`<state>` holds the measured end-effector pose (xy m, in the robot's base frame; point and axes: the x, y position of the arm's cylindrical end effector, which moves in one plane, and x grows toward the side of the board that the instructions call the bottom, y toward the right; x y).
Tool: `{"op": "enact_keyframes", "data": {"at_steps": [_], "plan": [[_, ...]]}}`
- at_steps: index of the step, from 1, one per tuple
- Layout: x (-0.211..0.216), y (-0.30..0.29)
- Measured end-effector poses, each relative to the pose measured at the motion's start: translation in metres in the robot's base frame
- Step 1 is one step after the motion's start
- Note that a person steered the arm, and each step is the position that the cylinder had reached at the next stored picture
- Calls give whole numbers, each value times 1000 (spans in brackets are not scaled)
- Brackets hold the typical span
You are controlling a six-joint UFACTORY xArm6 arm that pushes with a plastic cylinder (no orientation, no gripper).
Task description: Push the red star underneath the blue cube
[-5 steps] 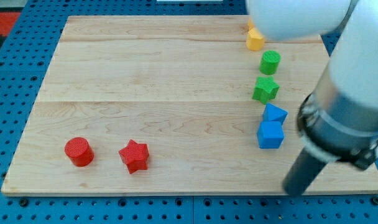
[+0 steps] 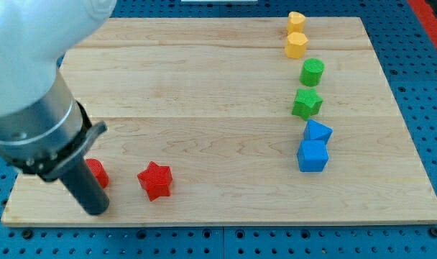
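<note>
The red star (image 2: 155, 180) lies on the wooden board (image 2: 204, 86) near the view's bottom left. The blue cube (image 2: 313, 155) sits far to its right, near the board's right side. My tip (image 2: 96, 210) rests at the view's bottom left, left of the red star and a short gap away from it. The rod and arm partly cover a red cylinder (image 2: 98, 171) just above the tip.
A column of blocks runs up the right side above the blue cube: another blue block (image 2: 318, 132), a green star (image 2: 307, 103), a green cylinder (image 2: 312, 72), and two yellow blocks (image 2: 296, 44) (image 2: 296, 20). The board's bottom edge lies just below my tip.
The arm has swung from the view's bottom right to the bottom left. My tip now sits beside the red cylinder and red star. No block has moved.
</note>
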<state>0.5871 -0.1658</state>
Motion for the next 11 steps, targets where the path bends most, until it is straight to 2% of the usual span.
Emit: {"op": "enact_keyframes", "data": {"at_steps": [1, 2, 3, 4, 5, 6, 7, 9, 11], "plan": [[-18, 65], [-37, 100], [-70, 48], [-74, 93], [-48, 139], [-35, 149], [-26, 112], [-9, 198], [-10, 247]]}}
